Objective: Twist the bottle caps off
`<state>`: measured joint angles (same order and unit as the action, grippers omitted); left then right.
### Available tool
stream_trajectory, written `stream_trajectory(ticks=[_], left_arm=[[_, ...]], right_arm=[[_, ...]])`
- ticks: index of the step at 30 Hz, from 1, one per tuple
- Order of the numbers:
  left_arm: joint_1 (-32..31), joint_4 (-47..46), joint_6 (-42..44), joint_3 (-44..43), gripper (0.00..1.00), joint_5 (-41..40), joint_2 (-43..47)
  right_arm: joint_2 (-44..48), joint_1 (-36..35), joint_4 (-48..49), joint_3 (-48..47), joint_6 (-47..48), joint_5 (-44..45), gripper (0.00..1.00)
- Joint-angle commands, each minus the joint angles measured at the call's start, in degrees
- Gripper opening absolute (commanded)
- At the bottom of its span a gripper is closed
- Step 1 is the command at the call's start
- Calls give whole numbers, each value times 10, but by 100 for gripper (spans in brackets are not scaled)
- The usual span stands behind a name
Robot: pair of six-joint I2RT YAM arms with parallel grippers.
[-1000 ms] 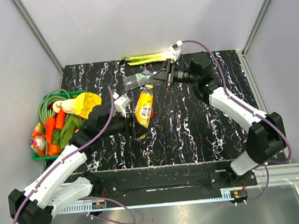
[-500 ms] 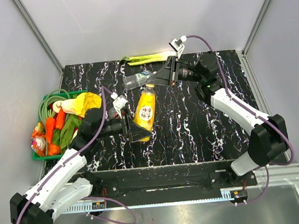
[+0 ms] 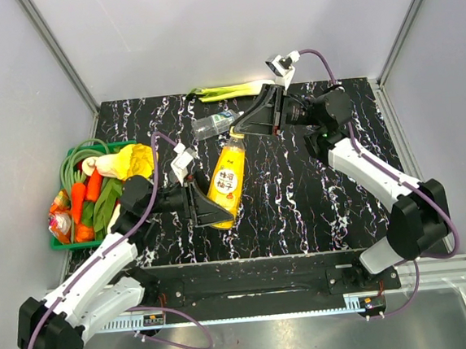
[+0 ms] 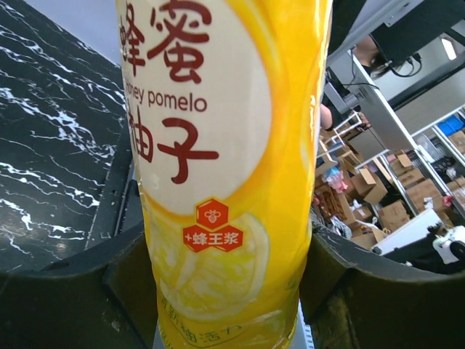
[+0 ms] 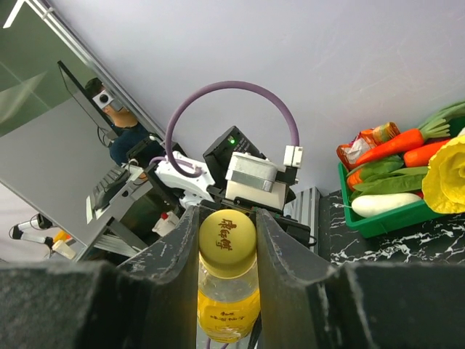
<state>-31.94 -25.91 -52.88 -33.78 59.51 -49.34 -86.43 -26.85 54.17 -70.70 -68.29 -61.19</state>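
While the left gripper (image 3: pixel 200 205) clamps the juice bottle (image 3: pixel 224 179) low down, tilted above the table (image 3: pixel 318 208), the right gripper (image 3: pixel 239 130) pinches its yellow cap (image 5: pixel 227 233) (not yet off); next, it lets go of the cap.

In the left wrist view the juice bottle (image 4: pixel 218 182) is cut off at top and bottom, its cap (image 5: pixel 228 243) being left out, while its body fills the middle of the view.
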Motion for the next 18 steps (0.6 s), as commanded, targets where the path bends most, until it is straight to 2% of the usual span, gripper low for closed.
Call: stream_trajectory(ticks=[1,4,7,8,10,13,15,18], left_arm=[[0,-232,-14,-25,40,51,12],[0,-215,-5,-30,40,50,4],[0,-159,28,-40,40,49,-3],[0,-136,39,-44,40,47,-6],[0,-94,64,-52,40,45,-7],[-1,-45,94,-57,40,40,-6],[0,-24,107,-59,40,37,-3],[-1,22,131,-66,40,25,1]], right_arm=[[1,0,-6,2,23,-33,0],[6,1,-27,4,34,-21,0],[12,6,-35,10,36,-1,2],[14,9,-24,15,32,8,15],[22,18,2,29,18,23,46],[34,29,20,41,9,42,85],[45,36,15,52,16,60,100],[60,42,-3,64,34,78,100]])
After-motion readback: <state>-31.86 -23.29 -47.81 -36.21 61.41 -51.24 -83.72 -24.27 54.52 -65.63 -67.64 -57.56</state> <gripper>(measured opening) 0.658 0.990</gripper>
